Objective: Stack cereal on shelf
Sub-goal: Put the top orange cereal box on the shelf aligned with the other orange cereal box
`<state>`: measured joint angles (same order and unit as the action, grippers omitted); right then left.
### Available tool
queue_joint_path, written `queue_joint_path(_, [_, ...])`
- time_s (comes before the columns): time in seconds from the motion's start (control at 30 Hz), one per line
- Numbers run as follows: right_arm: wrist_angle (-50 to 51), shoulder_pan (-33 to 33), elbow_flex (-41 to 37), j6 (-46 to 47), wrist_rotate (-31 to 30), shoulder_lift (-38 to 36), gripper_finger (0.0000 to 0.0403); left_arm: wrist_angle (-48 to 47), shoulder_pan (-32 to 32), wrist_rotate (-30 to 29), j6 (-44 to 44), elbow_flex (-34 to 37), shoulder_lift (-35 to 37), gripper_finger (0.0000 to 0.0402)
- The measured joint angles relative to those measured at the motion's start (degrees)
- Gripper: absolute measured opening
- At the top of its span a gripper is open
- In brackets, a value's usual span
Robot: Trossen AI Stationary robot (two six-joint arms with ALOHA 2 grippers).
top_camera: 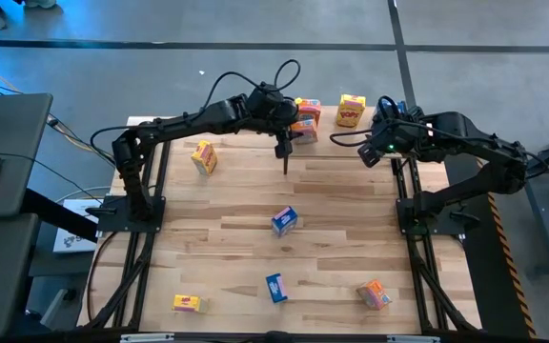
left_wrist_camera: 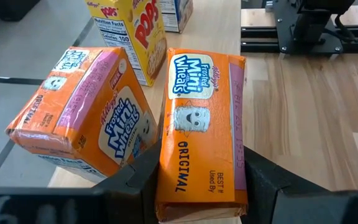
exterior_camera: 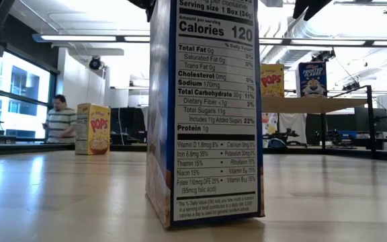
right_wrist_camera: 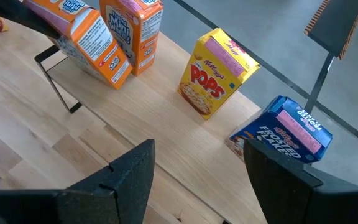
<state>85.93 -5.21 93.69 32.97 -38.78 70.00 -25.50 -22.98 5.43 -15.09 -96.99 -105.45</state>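
Observation:
My left gripper reaches over the shelf at the table's far edge and is shut on an orange Mini-Wheats box. A second orange box stands right beside it. A yellow Pops box and a blue Frosted Flakes box stand upright on the shelf board further right. My right gripper is open and empty. It hovers above the shelf's right part. My left gripper pinches the orange box between its two fingers, one on each of two opposite sides, at the end nearest the wrist. The fingers come slanting down from the table's left. In the right wrist view the box is tilted, its lower corner on or just above the board.
Several more small boxes lie loose on the tabletop: yellow, blue, blue, yellow, orange. One blue box stands right before the low camera. A person sits in the room behind.

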Motion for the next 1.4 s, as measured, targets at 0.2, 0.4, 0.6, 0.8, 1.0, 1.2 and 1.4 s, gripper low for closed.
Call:
queue_joint_path(0.2, [0.00,0.00,0.00,0.00,0.01,0.00,0.0239,-0.01,0.00,-0.02,0.00,0.00,0.00,0.0145])
queue_joint_path(0.4, [-0.01,0.00,0.00,0.02,0.70,0.00,0.0239,0.00,0.00,-0.04,0.04,0.00,0.00,0.0145])
queue_joint_path(0.6, [-0.01,0.01,0.00,0.01,6.84,0.00,0.0239,0.00,-0.10,-0.04,0.01,0.00,0.00,0.0145])
queue_joint_path(0.8, [-0.01,0.02,0.00,0.02,15.74,0.00,0.0239,0.04,-0.25,-0.04,-0.02,0.00,-0.09,0.0145])
queue_joint_path(1.0, [-0.02,0.00,0.00,0.00,22.46,0.00,0.0239,0.12,-0.70,1.60,-0.14,-0.02,-0.48,0.0145])
queue_joint_path(1.2, [-0.02,0.02,0.00,0.02,24.15,0.00,0.0239,0.13,-0.76,2.60,-1.00,-0.02,-0.59,0.0145])
queue_joint_path(1.4, [-0.02,0.02,0.00,0.02,24.23,0.00,0.0239,0.21,-0.74,2.80,-1.55,-0.02,-0.66,0.0162])
